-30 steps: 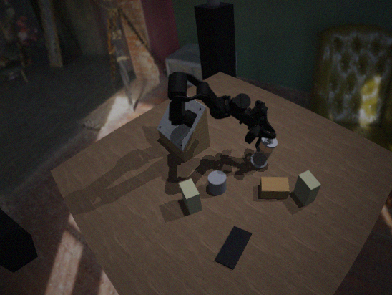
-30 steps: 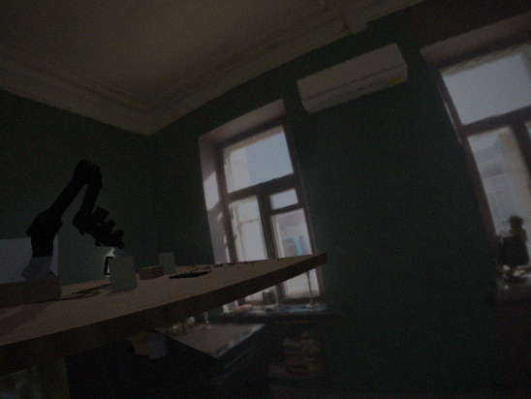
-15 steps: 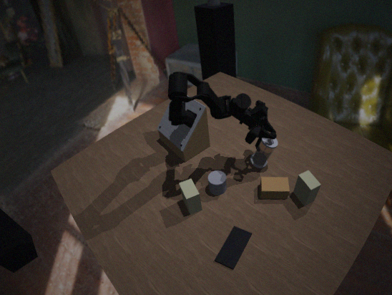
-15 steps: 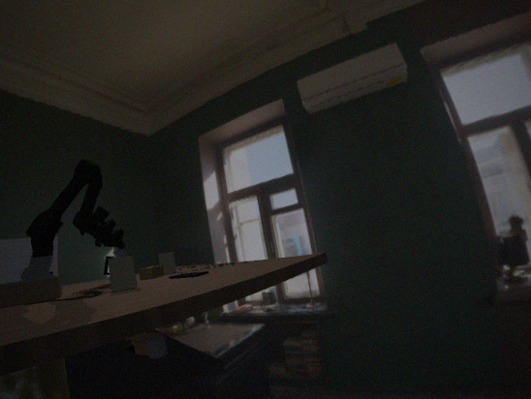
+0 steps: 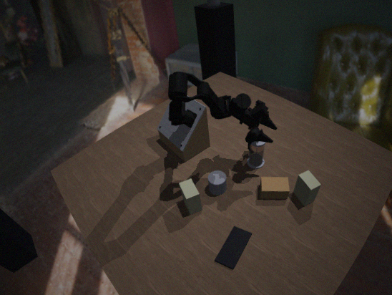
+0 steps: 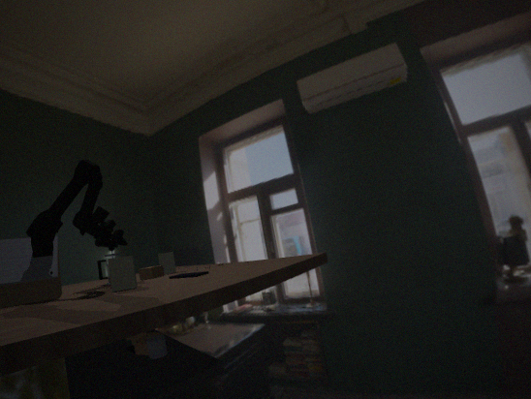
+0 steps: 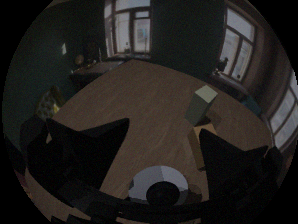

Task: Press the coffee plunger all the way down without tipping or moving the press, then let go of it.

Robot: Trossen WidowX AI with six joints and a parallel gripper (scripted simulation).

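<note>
The coffee press (image 5: 256, 155) (image 7: 157, 180) is a small glass cylinder with a pale lid, standing upright on the wooden table (image 5: 143, 200). In the wrist view its dark plunger knob (image 7: 162, 195) sits low on the lid, below and between my fingers. My gripper (image 5: 272, 134) (image 7: 162, 133) (image 6: 116, 240) is open. Its black fingers are spread wide just above the top of the press, and nothing is between them. In the exterior view the press is partly hidden in the dark behind a pale box.
In front of the press stand a grey cylinder (image 5: 217, 182), a pale green box (image 5: 190, 196), an orange box (image 5: 274, 187) and another green box (image 5: 307, 186) (image 7: 201, 104). A black flat slab (image 5: 233, 247) lies nearer the front edge. The arm's wedge mount (image 5: 184, 133) stands at the back left.
</note>
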